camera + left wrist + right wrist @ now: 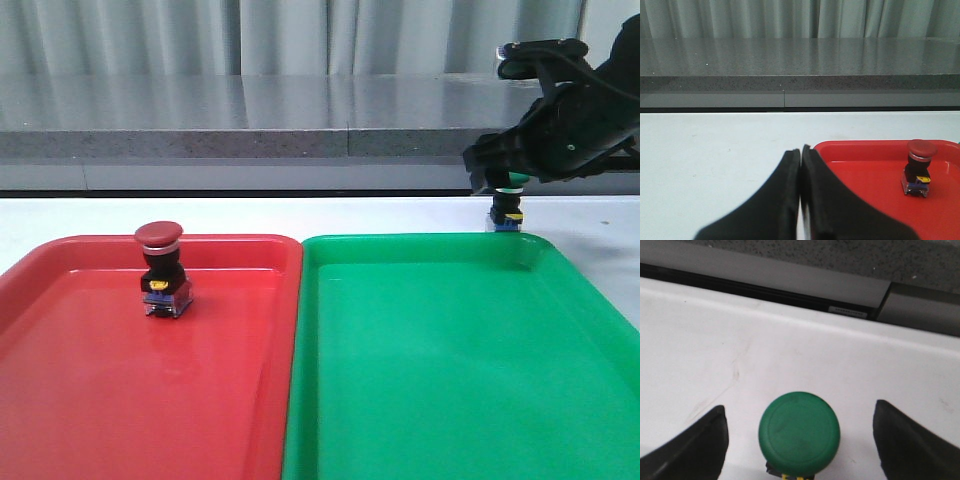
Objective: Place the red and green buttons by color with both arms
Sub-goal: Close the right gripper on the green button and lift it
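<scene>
1. Red fills the left half of the front view: a red tray (100, 400) lies on the white bench (90, 215), edge to edge with a green tray (450, 380) on its right.
2. Standing upright inside the red tray, toward its far rim, is the red button (160, 268), with its dark red cap on top, a black body, a yellow tab and a blue base.
3. The left wrist view shows the same red button (918, 167) in the red tray (865, 200), off to one side of the left gripper (801, 160) and well apart from it.
4. That left gripper is clenched, its two black fingers pressed together with nothing between them, over the bare bench (715, 165) just beside the tray's corner.
5. The green button (508, 205) stands upright on the bench just beyond the far rim of the green tray, outside it.
6. The right gripper (512, 172) is lowered directly over that button.
7. In the right wrist view the green button (799, 431) sits between the two spread fingers (695, 450) of the right gripper (799, 440); the jaws are released, with clear gaps on both sides of the cap.
</scene>
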You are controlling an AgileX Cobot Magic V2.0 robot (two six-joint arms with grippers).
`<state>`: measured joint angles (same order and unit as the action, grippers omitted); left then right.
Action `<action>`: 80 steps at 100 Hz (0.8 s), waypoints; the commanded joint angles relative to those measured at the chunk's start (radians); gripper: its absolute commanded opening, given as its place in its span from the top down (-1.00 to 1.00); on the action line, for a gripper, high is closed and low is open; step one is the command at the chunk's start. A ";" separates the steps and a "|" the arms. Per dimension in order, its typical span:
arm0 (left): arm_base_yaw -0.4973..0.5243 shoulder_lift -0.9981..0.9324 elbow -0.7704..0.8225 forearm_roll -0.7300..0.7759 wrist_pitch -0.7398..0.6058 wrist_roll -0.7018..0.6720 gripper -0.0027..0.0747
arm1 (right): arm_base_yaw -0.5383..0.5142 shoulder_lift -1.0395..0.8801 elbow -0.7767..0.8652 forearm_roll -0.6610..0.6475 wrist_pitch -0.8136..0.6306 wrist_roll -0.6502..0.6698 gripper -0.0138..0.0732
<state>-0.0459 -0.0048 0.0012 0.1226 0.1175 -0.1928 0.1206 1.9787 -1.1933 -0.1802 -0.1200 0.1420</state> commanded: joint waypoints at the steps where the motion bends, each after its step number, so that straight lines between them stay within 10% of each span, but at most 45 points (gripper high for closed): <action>1: 0.002 -0.033 0.024 -0.005 -0.077 -0.008 0.98 | -0.001 -0.047 -0.035 0.002 -0.052 -0.008 -0.68; 38: 0.002 -0.033 0.024 -0.005 -0.077 -0.008 0.98 | -0.001 -0.047 -0.035 0.002 -0.051 -0.008 0.00; 80: 0.002 -0.033 0.024 -0.005 -0.077 -0.008 0.98 | -0.001 -0.095 -0.036 0.002 -0.048 -0.008 0.10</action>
<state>-0.0459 -0.0048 0.0012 0.1226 0.1196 -0.1928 0.1206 1.9729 -1.1953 -0.1802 -0.1035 0.1420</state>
